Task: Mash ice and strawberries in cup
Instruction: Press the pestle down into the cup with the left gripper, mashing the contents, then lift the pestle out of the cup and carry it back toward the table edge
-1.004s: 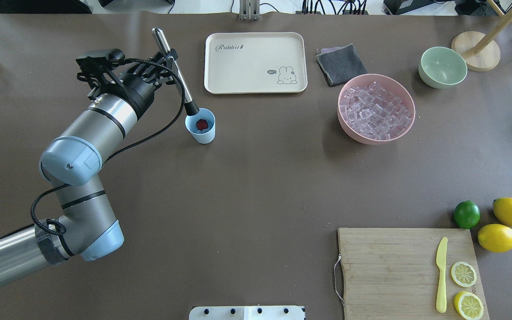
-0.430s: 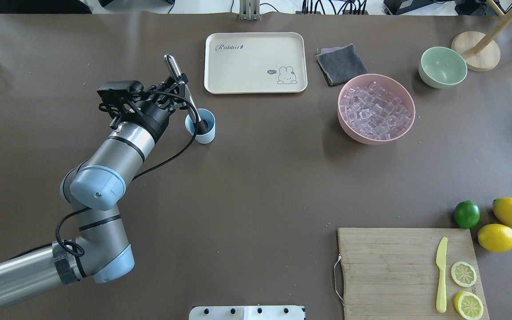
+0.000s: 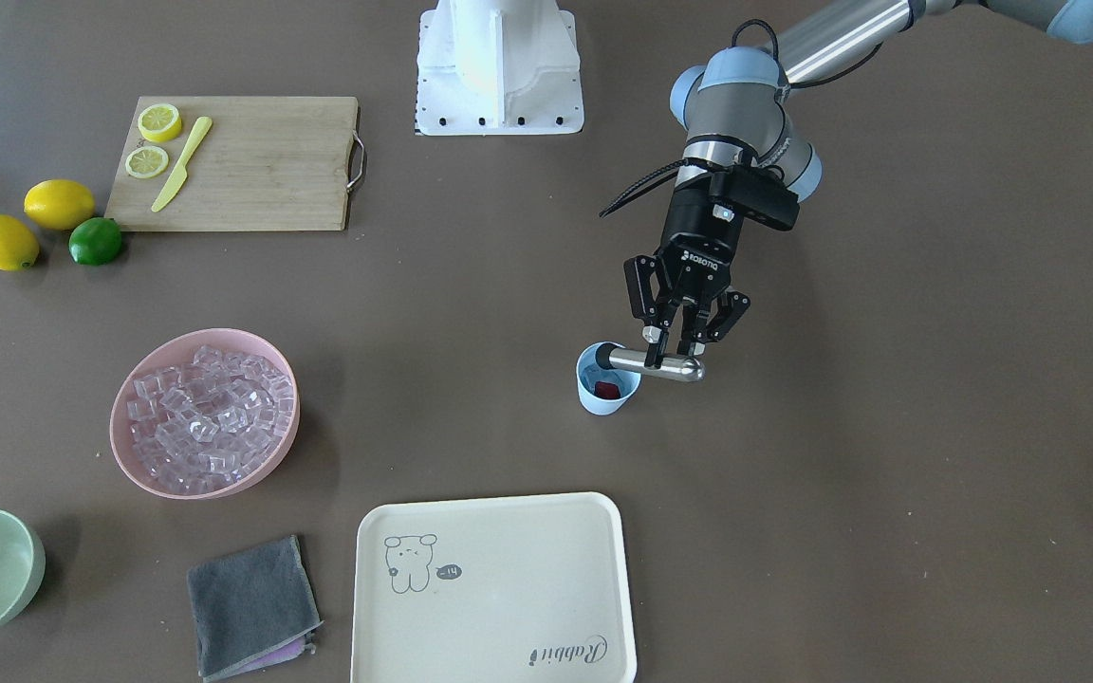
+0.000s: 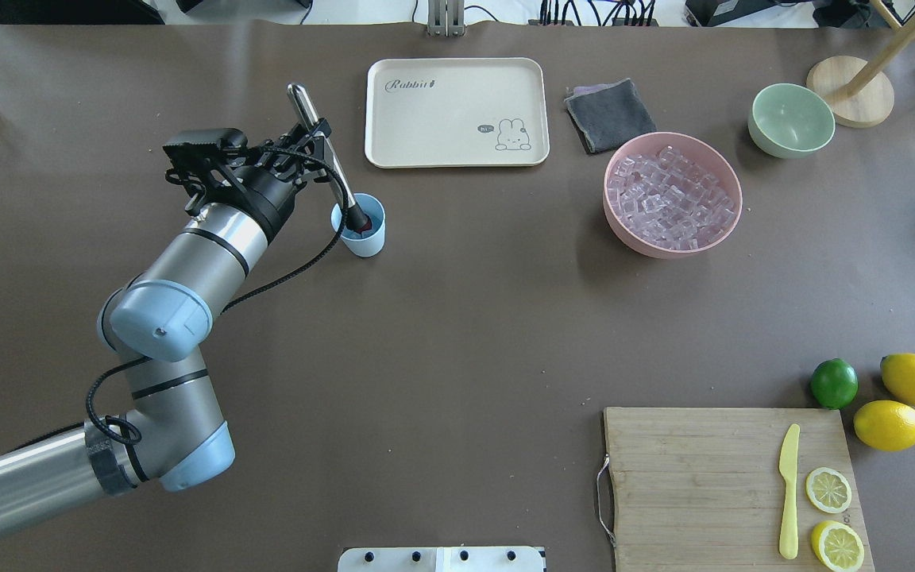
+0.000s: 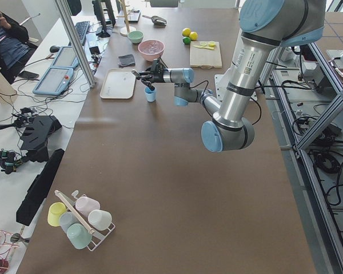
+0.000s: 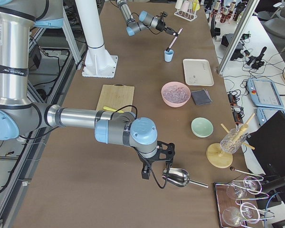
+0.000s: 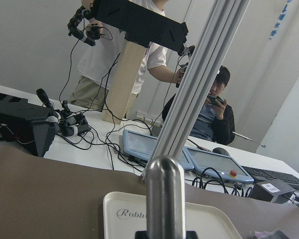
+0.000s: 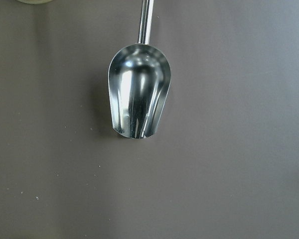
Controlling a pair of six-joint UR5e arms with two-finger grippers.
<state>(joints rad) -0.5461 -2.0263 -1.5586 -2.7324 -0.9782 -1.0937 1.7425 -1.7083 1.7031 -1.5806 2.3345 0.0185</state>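
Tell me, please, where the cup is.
In the overhead view, the cup stands left of centre, just below the tray, at its left corner, with the muddler in it.

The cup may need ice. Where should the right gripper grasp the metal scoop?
Grip the scoop by its thin straight handle, coming from above with jaws across it: it lies flat, and its bowl is wide and rounded.

Ahead of my left jaws, past the brown table [image 7: 40, 199], a white desk [image 7: 97, 157] carries cables [image 7: 97, 134]; an aluminium post [image 7: 207, 64] rises against a grey wall [image 7: 25, 40].
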